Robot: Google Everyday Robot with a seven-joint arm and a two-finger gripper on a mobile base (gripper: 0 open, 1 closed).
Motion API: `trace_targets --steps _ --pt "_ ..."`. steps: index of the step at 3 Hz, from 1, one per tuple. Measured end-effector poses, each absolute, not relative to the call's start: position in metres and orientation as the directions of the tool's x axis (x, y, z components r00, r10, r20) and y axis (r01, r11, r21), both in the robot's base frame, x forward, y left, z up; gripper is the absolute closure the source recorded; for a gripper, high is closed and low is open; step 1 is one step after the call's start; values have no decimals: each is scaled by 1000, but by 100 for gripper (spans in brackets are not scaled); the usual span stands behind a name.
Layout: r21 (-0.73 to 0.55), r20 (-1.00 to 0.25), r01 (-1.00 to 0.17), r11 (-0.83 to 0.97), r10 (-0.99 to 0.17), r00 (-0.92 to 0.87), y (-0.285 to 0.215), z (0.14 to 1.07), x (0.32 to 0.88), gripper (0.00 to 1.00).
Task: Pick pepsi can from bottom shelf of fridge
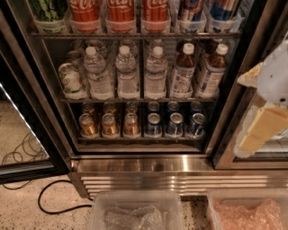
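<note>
Nearest, in front of the fridge [180,166], two clear plastic bins [135,197] hold crumpled wrap, and a black cable [54,209] loops on the floor off the fridge's left corner. The gripper [263,126], white and pale yellow, hangs before the fridge's right door frame, well apart from the cans; it is open. Inside the fridge, the bottom shelf [139,140] carries gold cans [110,126] on its left half and blue ones on its right. The pepsi can [175,124] stands upright in the middle of the front blue row. Bottles [128,72] fill the rack above, with red cans [120,11] higher still.
</note>
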State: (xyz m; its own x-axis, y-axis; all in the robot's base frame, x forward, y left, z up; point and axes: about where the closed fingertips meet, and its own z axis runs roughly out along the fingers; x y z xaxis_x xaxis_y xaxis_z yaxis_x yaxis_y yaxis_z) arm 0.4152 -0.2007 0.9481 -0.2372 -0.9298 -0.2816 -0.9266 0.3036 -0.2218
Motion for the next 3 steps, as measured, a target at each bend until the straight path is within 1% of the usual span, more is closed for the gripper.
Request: trace_targets --steps 1,2,3 --pt "-151 -367 -932 330 -894 -257 -183 905 386 0" --pt "-57 -374 -937 346 -877 -301 -163 843 360 0" --pt "-57 -374 -937 346 -877 -301 -163 843 360 0"
